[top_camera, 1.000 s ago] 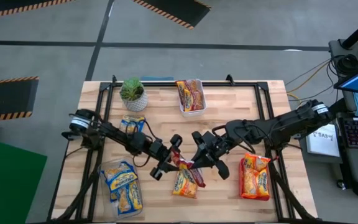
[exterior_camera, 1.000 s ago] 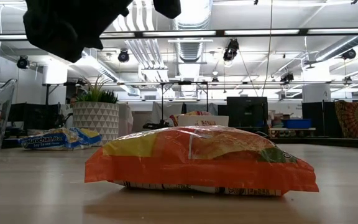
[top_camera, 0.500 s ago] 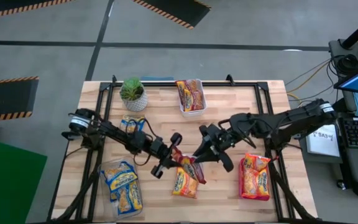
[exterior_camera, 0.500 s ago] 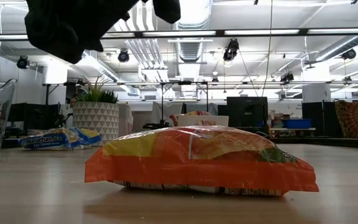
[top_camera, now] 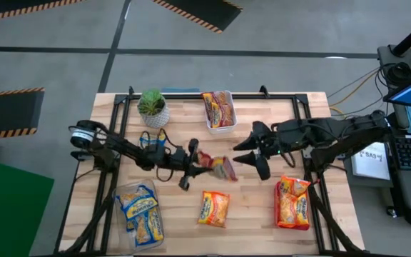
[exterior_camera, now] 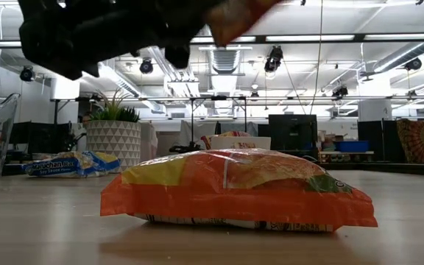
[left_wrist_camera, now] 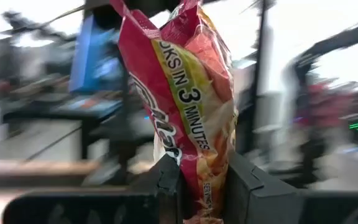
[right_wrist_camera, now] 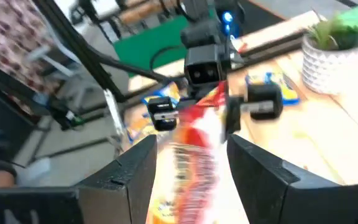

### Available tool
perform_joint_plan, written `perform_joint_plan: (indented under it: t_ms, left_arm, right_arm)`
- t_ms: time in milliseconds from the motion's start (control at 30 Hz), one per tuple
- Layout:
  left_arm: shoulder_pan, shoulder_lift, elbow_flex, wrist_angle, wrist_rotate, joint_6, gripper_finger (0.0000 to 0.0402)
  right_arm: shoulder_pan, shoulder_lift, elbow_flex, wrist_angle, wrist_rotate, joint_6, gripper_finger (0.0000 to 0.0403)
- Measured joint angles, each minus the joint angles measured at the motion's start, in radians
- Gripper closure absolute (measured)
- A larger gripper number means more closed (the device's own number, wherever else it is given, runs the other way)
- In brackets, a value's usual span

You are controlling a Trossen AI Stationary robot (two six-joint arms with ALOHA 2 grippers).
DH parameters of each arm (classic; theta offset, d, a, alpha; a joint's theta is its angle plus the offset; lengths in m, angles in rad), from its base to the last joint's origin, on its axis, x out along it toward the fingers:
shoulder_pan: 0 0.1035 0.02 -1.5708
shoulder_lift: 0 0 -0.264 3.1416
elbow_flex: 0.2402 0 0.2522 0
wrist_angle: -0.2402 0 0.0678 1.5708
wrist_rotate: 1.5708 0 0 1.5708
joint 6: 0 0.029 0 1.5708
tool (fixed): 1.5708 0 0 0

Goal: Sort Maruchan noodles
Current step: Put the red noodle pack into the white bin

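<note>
The left gripper (top_camera: 193, 158) is gripping a red packet (top_camera: 215, 165) over the middle of the counter (top_camera: 262, 214), its jaws pinched tight on one short end. In the left wrist view the red packet (left_wrist_camera: 188, 106) is running straight out from between the dark fingers (left_wrist_camera: 166, 180), so its long axis is pointing away from the left arm and across toward the right arm.

The right gripper (top_camera: 252, 151) is facing it from the other side, jaws spread wide, with the packet's free end lying just in front of them and apparently not touched. The right wrist view agrees: the red packet (right_wrist_camera: 188, 155) is sitting in the gap between that arm's two fingers (right_wrist_camera: 135, 174), lengthwise toward the left gripper (right_wrist_camera: 207, 106) beyond.

So the packet is lying end-on between the two arms, one end held, the other loose. My guess is that it is being passed across, or carried to the white tub (top_camera: 220, 109) at the far edge, which is already holding packets of like colour.

Elsewhere, an orange packet (top_camera: 214, 208) is lying flat near the front edge, more orange ones (top_camera: 292, 202) are piled front right, blue ones (top_camera: 140, 213) are sitting in a clear container front left, and one blue packet (top_camera: 151, 142) is lying beside the potted plant (top_camera: 152, 107).
</note>
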Motion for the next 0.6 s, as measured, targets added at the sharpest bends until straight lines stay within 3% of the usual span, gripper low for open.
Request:
perform_joint_plan:
  t_ms: [100,300,600]
  left_arm:
    - [-0.001,-0.057,0.001,-0.169,-0.131,0.049,0.0356]
    - [-0.003,-0.136,0.049,-0.463,-0.242,0.084,0.0357]
    - [-0.028,-0.13,0.091,-0.562,-0.344,0.127,0.0357]
  right_arm:
    - [0.0,0.038,0.054,-0.073,0.018,-0.021,0.0218]
    - [-0.016,0.16,0.188,-0.22,0.047,-0.104,0.0218]
    - [-0.077,0.414,0.47,-0.551,0.048,-0.287,0.0218]
